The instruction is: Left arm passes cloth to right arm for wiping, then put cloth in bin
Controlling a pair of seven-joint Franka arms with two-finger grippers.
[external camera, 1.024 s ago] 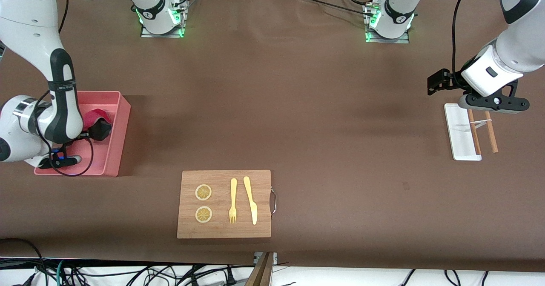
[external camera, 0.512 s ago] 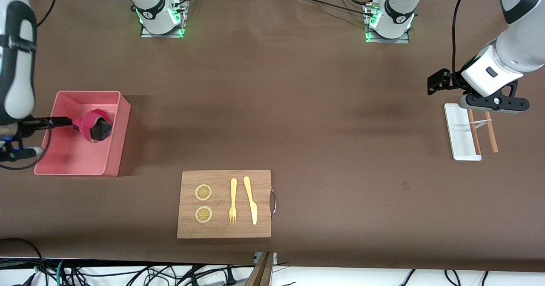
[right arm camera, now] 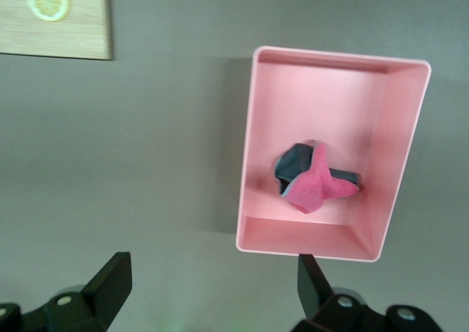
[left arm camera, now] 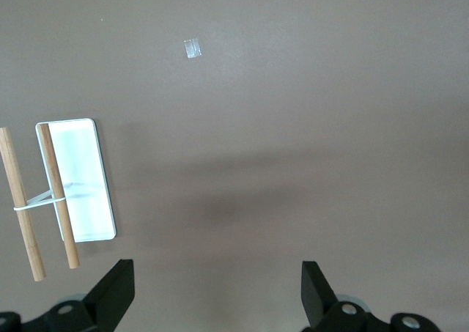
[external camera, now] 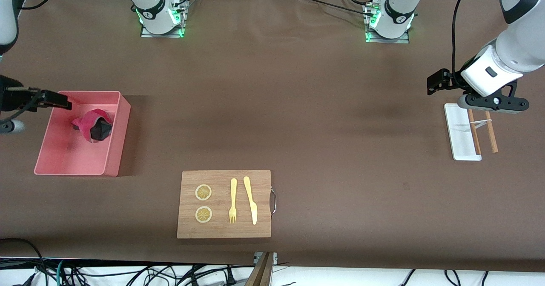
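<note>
The cloth (external camera: pixel 93 124) is seen crumpled inside the bin (external camera: pixel 111 158), at the right arm's end of the tabletop. The right gripper (right arm camera: pixel 209 292) is held spread wide and empty above the bin. The left gripper (left arm camera: pixel 216 292), likewise spread wide, waits over the white tray (external camera: pixel 457 141)

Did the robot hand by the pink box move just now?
Yes. The right gripper, jaws open, has pulled out of the bin toward the right arm's end of the table, leaving the cloth inside.

A brown table (external camera: pixel 323 120) carries a pink bin (external camera: pixel 114 150), a wooden cutting board (external camera: pixel 264 179) and a flat white tray (external camera: pixel 457 124). Two wooden sticks (external camera: pixel 493 137) run along one long side of the tray.
</note>
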